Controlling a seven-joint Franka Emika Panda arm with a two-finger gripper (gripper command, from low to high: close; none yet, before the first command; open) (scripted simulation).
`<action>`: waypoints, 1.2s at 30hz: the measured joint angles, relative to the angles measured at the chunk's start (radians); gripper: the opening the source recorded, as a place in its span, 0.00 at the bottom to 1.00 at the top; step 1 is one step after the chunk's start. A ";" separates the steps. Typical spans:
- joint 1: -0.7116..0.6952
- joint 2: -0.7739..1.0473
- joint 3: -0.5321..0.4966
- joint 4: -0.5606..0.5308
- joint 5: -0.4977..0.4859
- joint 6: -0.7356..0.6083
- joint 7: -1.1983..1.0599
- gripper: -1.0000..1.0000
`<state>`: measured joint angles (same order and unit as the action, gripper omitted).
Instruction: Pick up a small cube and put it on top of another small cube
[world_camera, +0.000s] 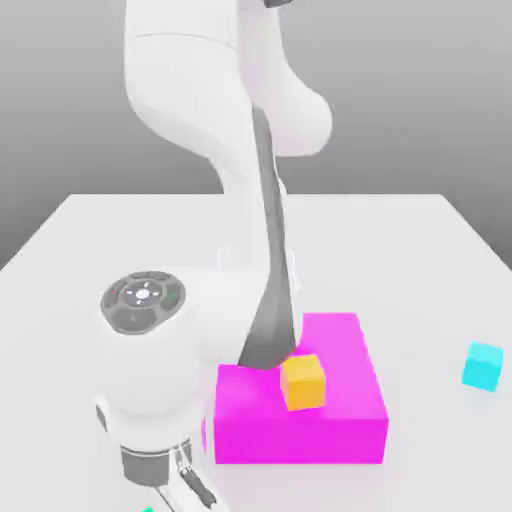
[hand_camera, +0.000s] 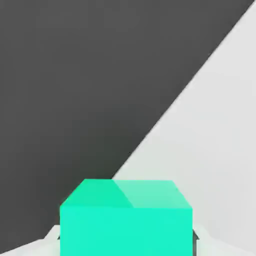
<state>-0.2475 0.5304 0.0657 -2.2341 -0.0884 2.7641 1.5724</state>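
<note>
- Right up close in the hand view I've got the teal-green cube (hand_camera: 126, 220), big in the frame, with pale bits of the hand just beside its lower corners.
- Jaws look clamped narrow on that cube, so I'm calling it gripped. Only a sliver of teal peeks out at the bottom edge of the exterior view, right by the gripper (world_camera: 190, 492).
- Behind the cube in the hand view I see a slice of white table (hand_camera: 215, 150) and a dark backdrop, split on a diagonal.
- Exterior view: my arm (world_camera: 240, 180) is bent way down over the near side of the table, and the wrist with its round dark cap (world_camera: 143, 300) sits low toward the exterior view's left.
- Orange-yellow cube (world_camera: 303, 381) is sitting on top of the flat magenta block (world_camera: 310, 425), near the block's front edge, one corner turned toward the camera.
- That block is just beside the hand, on the exterior view's right of it.
- Brighter cyan-blue cube (world_camera: 483, 366) is off on its own on the table, well apart, far over on the exterior view's right.
</note>
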 joint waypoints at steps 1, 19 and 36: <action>-0.003 -0.025 0.004 -0.006 0.004 -0.019 -0.003 0.00; 0.126 -0.647 0.127 -0.359 0.078 -0.294 -0.481 0.00; 0.206 -0.656 0.130 -0.508 0.136 -0.146 -0.666 1.00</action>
<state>-0.0410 -0.1259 0.1954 -2.7425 0.0478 2.6184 0.9067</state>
